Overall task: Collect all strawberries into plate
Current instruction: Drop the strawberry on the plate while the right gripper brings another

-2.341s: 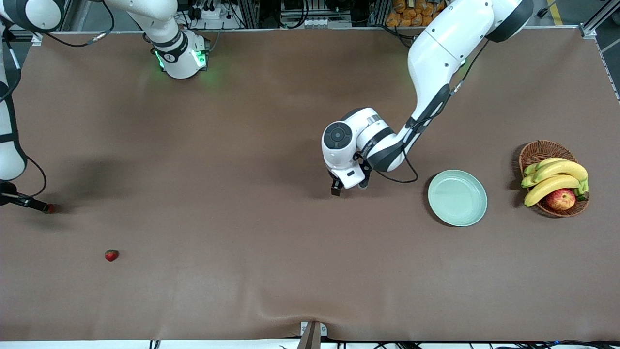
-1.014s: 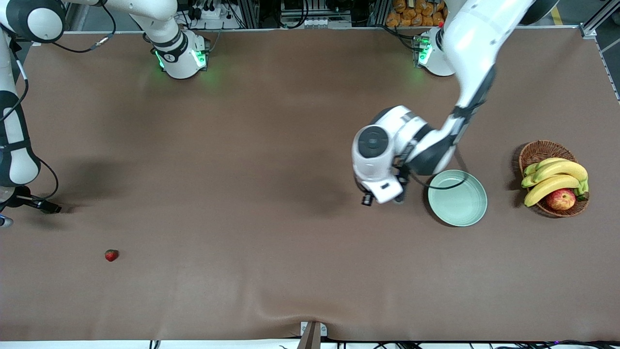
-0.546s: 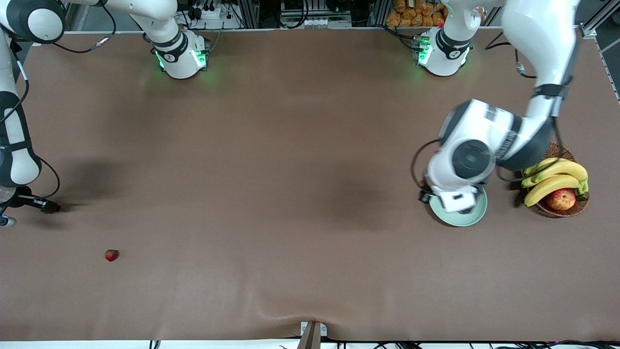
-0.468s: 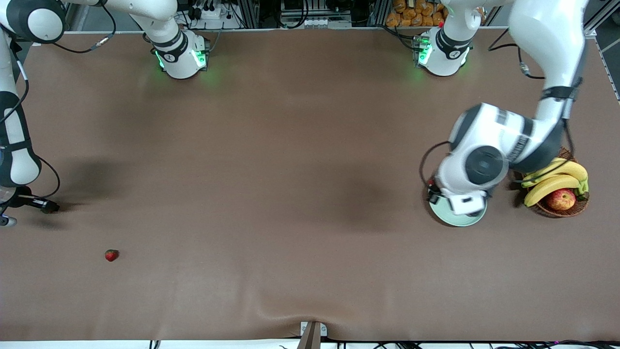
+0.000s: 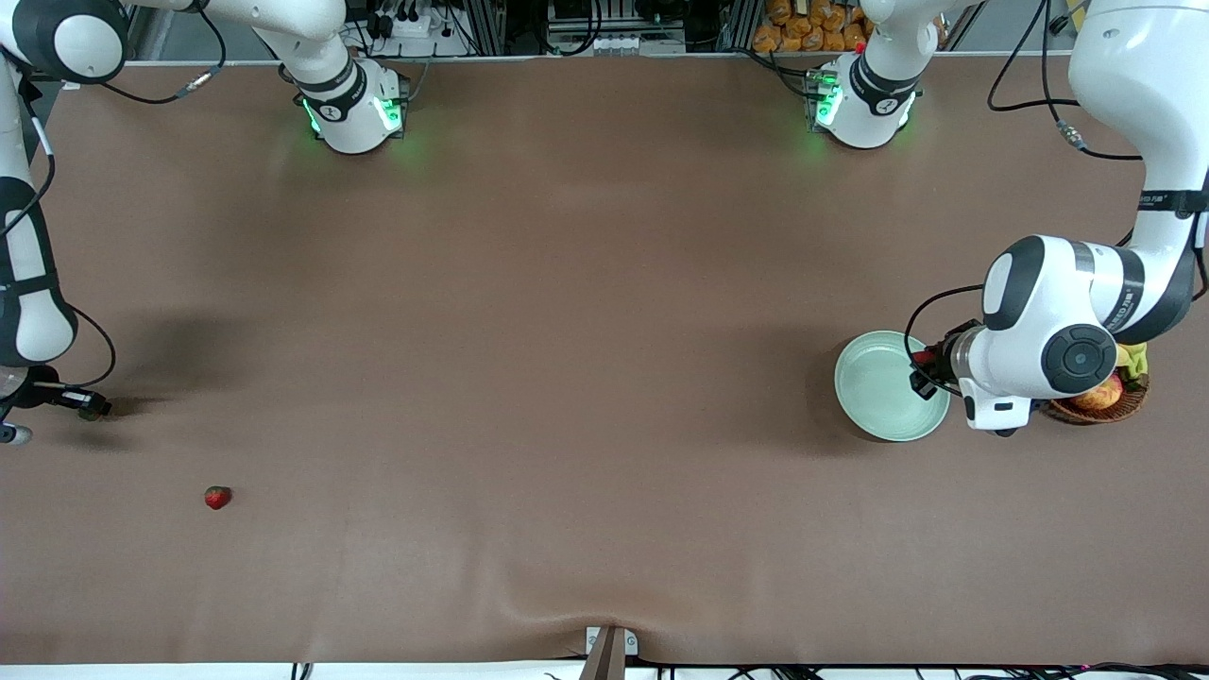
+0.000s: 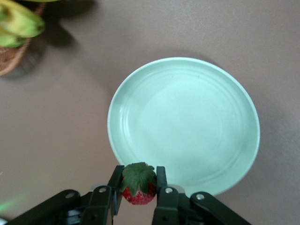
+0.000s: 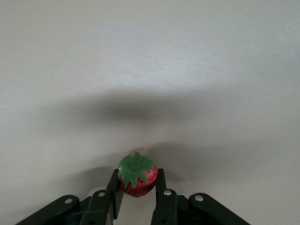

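My left gripper is shut on a strawberry. It holds it over the rim of the mint-green plate on the side toward the basket. The plate holds nothing. My right gripper is low at the right arm's end of the table, and its fingers are shut on a second strawberry. That berry is hidden in the front view. A third strawberry lies loose on the table, nearer to the front camera than my right gripper.
A wicker basket with bananas and an apple stands beside the plate, toward the left arm's end, mostly hidden by my left arm. The brown table cover has a wrinkle at its front edge.
My left arm swung from the middle of the table across the plate to its rim near the basket, carrying its strawberry. My right gripper barely moved; the berry at its tip went out of sight.
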